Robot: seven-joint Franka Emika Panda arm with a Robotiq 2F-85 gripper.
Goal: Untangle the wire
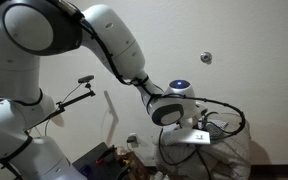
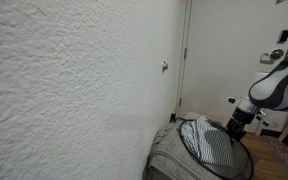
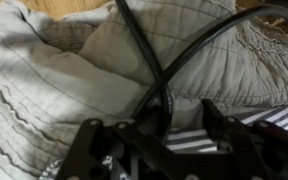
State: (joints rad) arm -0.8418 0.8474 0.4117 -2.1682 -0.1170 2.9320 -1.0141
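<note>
- Quilted grey bundle (image 3: 54,70): a soft padded mass, taken here as the landmark. Whether it is a bag or a cushion cannot be told. It is also seen low against the wall in an exterior view (image 2: 169,155).
- Striped cloth (image 2: 212,148): laid on top of the bundle, on the side toward the wall. Its stripes are seen at the lower right of the wrist view.
- Wire (image 3: 154,70): thin and black, laid on top of the bundle. Two strands are crossed over the quilting, and a wide loop is draped around the striped cloth in an exterior view (image 2: 184,140).
- Gripper (image 3: 154,140): lowered directly over the bundle, above the crossing.
- Fingers (image 3: 219,120): seen spread, one on each side of the wire. No contact with the wire can be made out.
- Thin black rod with small camera (image 1: 69,98): held well above the bundle, beside the arm.
- Small round wall fitting (image 1: 206,57): fixed high above the bundle.
</note>
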